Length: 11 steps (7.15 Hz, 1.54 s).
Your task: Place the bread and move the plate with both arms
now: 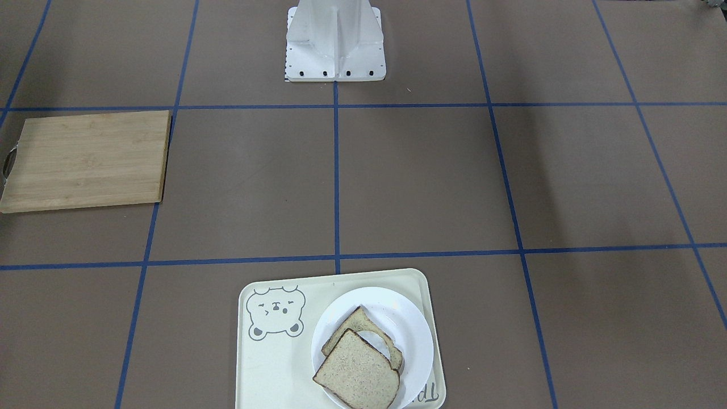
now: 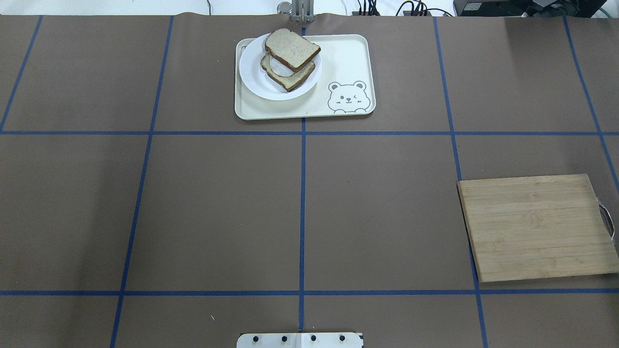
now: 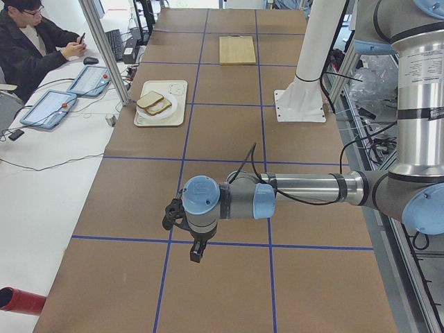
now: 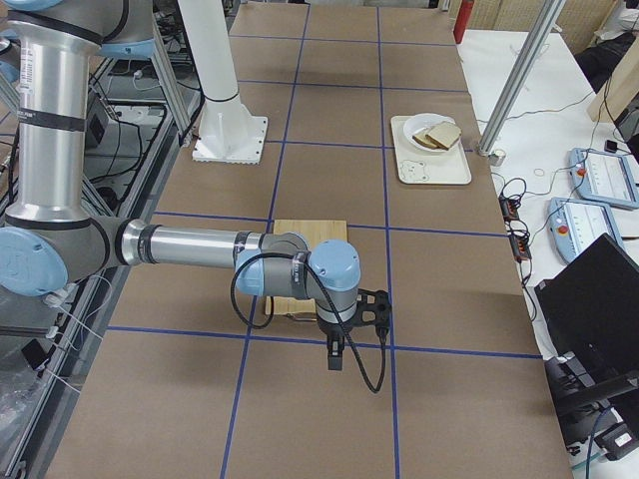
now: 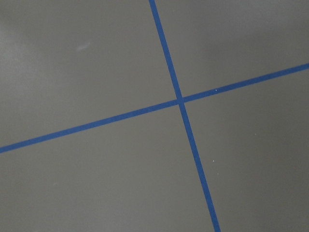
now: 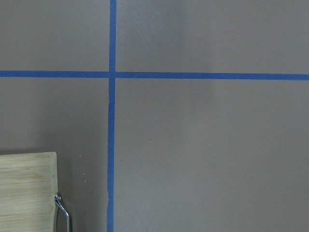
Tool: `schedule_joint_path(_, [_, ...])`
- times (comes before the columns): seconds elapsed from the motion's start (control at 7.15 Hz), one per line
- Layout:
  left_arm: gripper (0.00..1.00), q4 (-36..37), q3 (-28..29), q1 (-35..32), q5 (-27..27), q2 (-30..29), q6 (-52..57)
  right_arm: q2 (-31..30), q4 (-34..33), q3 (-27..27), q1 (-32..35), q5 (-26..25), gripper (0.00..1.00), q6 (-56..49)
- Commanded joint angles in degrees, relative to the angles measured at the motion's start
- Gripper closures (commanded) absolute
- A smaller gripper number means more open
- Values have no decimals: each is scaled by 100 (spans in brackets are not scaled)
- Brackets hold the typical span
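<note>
The plain bread lies tilted on top of a second slice with a hole that shows the plate, both on the white plate. The plate sits on the cream bear-print tray at the table's far edge; bread and plate also show in the overhead view. The left gripper shows only in the exterior left view, pointing down over bare table far from the tray; I cannot tell if it is open. The right gripper shows only in the exterior right view, near the cutting board; I cannot tell its state either.
A bamboo cutting board with a metal handle lies on the robot's right side; its corner shows in the right wrist view. Blue tape lines grid the brown table. The white robot base stands at the near edge. An operator sits beyond the far edge.
</note>
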Motion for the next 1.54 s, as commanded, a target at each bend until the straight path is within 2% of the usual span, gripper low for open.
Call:
schedule_joint_path(0.0, [1, -2, -3, 3, 7, 29, -14, -3, 1, 0, -3, 5, 0, 0])
schedule_joint_path(1.4, [1, 6, -38, -6, -2, 125, -32, -21, 1, 0, -3, 32, 0, -9])
